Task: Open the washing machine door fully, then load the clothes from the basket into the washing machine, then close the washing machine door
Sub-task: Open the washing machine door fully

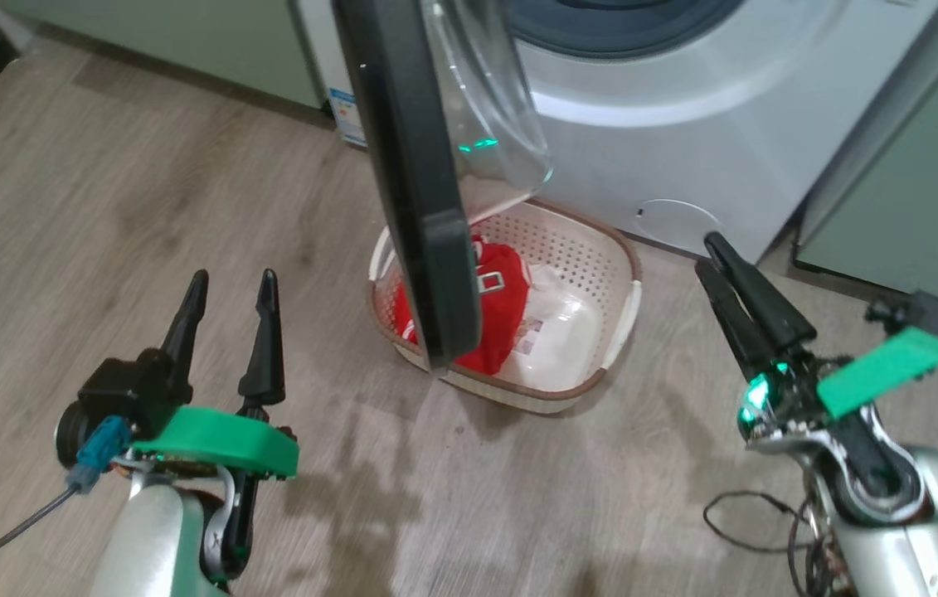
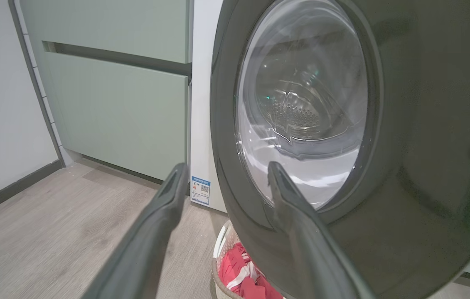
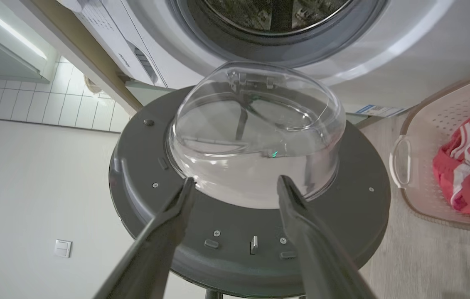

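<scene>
**A:** Door position?

**B:** The washing machine door [image 1: 410,166] is standing swung out from the washing machine [image 1: 684,149]. It is showing edge-on at the upper centre of the head view, with its glass bowl bulging toward the right. Its lower edge is overlapping the left part of the basket [image 1: 633,278] in the frame.

**A:** Basket and contents?

**B:** The basket is sitting on the wood floor [image 1: 104,207] at frame centre, just in front of the machine's white front panel. The clothes [image 1: 503,308] are lying bunched in its left half, partly hidden behind the door rim. The right half is showing bare bottom with a label sticker [image 1: 528,332].

**A:** Pincers?

**B:** The left pincer [image 1: 235,278] is hanging at lower left with its fingers spread, gripping nothing, well apart from the basket. Its wrist view is looking at the door's glossy black outer face. The right pincer [image 1: 707,253] is hovering at the right of the frame, near the round cap [image 1: 676,217] on the machine's lower panel. Its wrist view is showing the fingers spread wide with nothing between them, pointing at the door's inner side and bowl.
</scene>
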You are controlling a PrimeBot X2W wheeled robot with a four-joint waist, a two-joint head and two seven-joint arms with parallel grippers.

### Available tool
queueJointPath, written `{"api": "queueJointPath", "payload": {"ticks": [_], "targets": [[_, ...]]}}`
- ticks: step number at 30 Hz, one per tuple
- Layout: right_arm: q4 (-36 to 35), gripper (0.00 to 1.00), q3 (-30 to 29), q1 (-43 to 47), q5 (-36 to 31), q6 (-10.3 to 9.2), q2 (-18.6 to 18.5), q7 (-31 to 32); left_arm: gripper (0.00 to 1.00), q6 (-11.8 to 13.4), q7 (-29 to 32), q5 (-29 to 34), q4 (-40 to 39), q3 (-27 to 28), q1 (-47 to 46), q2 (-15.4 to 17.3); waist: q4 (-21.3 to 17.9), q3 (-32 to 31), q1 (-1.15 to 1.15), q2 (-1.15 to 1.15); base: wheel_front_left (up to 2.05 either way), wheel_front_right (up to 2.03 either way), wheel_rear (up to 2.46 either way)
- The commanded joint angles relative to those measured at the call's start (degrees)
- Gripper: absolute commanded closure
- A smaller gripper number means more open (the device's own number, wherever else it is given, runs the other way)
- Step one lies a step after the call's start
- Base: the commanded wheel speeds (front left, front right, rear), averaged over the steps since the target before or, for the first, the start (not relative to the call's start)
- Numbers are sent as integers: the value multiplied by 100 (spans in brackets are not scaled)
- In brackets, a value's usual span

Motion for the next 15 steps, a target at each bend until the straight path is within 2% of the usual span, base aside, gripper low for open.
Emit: {"api": "queueJointPath", "payload": {"ticks": [1,9,15], "targets": [[-282,0,103,-30,-78,5,65,-77,0,4,-28,31,-168,204,-52,121,-62,-16,0,0,0,0,0],[-842,0,193,637,-859,5,86,-877,0,33,-28,6,-167,227,-32,168,-265,13,0,0,0,0,0],[-1080,0,179,589,-2025,5,-42,-1596,0,63,-28,-4,-183,243,-52,205,-352,36,0,0,0,0,0]]}}
